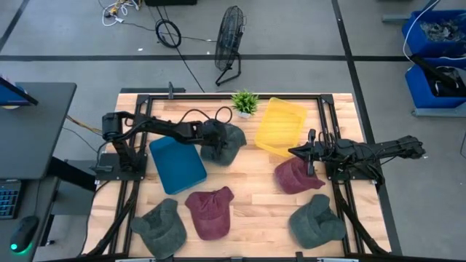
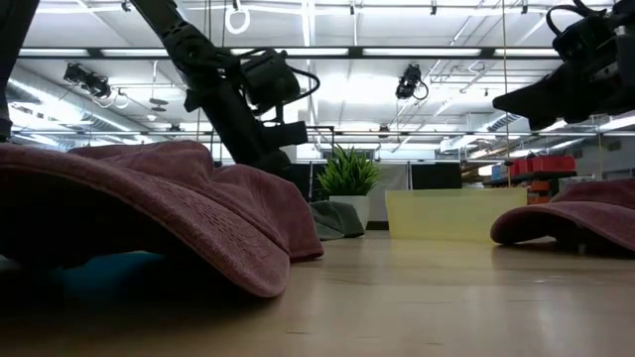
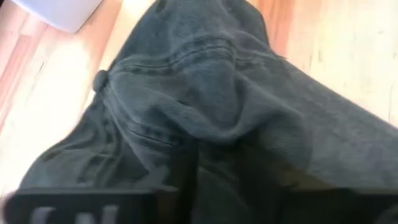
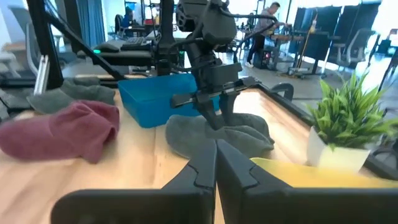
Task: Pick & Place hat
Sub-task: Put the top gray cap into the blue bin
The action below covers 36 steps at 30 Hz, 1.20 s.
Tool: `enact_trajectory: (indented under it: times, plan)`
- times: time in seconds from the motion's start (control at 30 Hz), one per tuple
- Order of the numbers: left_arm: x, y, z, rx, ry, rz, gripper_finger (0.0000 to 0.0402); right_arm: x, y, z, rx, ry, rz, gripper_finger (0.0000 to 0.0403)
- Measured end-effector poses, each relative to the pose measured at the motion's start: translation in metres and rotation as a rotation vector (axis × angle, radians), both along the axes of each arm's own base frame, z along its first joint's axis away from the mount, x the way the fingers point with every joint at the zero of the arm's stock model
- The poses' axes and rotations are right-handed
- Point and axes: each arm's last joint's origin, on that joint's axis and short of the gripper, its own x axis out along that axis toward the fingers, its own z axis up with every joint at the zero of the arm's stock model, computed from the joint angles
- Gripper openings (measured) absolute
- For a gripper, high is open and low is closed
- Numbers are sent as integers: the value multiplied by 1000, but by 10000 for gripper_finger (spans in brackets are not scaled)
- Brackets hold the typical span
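high view: my left end effector (image 1: 216,143) is down on the grey hat (image 1: 227,145), fingers pinched on its crumpled, stitched denim-like crown, btwn blue bin (image 1: 177,164) and yellow bin (image 1: 280,125) on the tabletop (image 1: 255,211). right end effector (image 1: 301,151) narrow, nothing held, above maroon hat (image 1: 297,176).

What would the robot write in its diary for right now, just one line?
task: pick & place hat | left gripper: down on grey hat beside blue bin | right gripper: shut, hovering near yellow bin | hat: not lifted
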Motion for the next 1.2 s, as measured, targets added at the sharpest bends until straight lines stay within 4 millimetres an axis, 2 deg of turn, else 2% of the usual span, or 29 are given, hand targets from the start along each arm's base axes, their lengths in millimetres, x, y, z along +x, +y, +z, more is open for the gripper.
enact_trajectory:
  times: [0.07,0.13,0.23,0.47,0.7,0.77,0.97,1.1,1.2]
  plan:
    - [-1,3,0,-9,-4,26,32,0,0,0,-29,4,2,11]
    - [-1,5,0,-11,-7,37,12,0,0,0,-28,4,2,11]
    - [-2,5,8,-6,-18,38,5,0,0,0,-6,1,1,11]
    - [5,0,60,10,-86,11,4,0,0,0,-8,1,1,11]
    - [4,-5,68,-12,-6,24,3,0,0,0,-8,1,2,11]
    - [0,-9,78,13,21,45,3,0,0,0,-8,1,1,11]
    - [-17,-28,146,99,27,112,2,0,0,0,-3,3,2,11]
    - [-46,-50,195,70,35,169,2,0,0,0,-2,3,2,11]
    - [-72,-70,214,14,81,222,2,0,0,0,-2,3,2,11]
